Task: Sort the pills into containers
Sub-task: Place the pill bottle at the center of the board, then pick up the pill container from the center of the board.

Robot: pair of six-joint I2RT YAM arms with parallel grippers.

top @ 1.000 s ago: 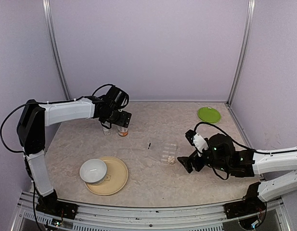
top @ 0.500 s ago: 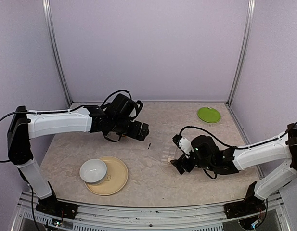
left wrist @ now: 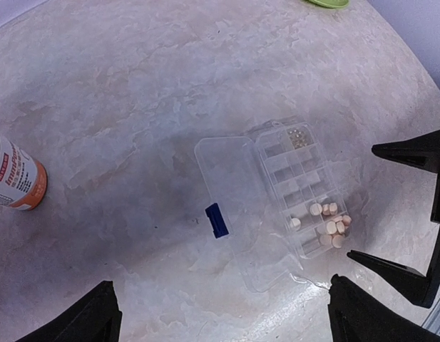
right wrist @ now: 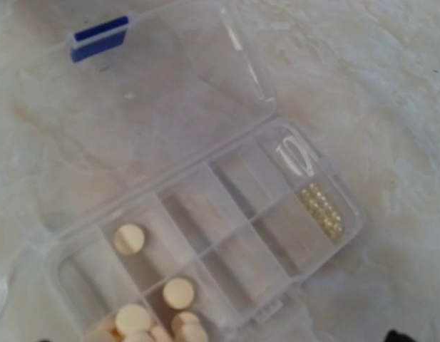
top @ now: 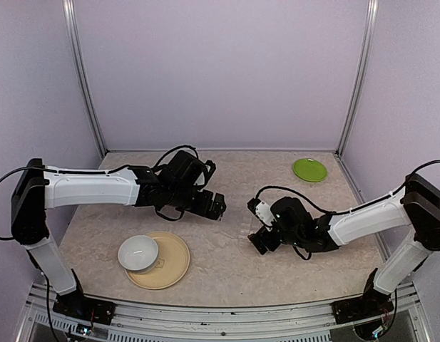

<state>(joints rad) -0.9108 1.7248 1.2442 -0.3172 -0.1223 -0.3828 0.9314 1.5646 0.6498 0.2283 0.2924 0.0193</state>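
**Change from the earlier frames.** The left arm has swung from the rear of the table [top: 227,274] to its middle. The right arm has stretched leftward, so both claws now flank the box.

**Left.** A white bowl [top: 137,253] sits on a tan plate [top: 178,265], clear of the work. An orange-labelled bottle [left wrist: 14,179] stands well apart from the box.

**Centre.** The left gripper [top: 217,206] hangs to the left of the pill box [left wrist: 294,182] with its fingers spread wide, holding nothing. The lid [left wrist: 232,187] lies folded flat, with its blue latch [left wrist: 216,219] at the outer edge. The pills [left wrist: 332,226] are clustered in the end compartments [right wrist: 227,214] nearest the right arm, with a single one in a neighbouring cell. The middle cells are bare, and the far end cell holds small yellowish beads [right wrist: 321,210].

**Right.** The right gripper [left wrist: 361,201] is just beside the pill end of the box, with its fingers apart and empty. A green plate [top: 309,169] lies at the rear.

**Handling (judgement).**
- The pills look light, hard and smooth, so they are likely to skid or roll, and may chip under a hard pinch.
- Take one pill at a time, across its rim, with the fingertips only.
- The thin box is probably light and will slide, so steady it by an outer wall or by the flat lid.
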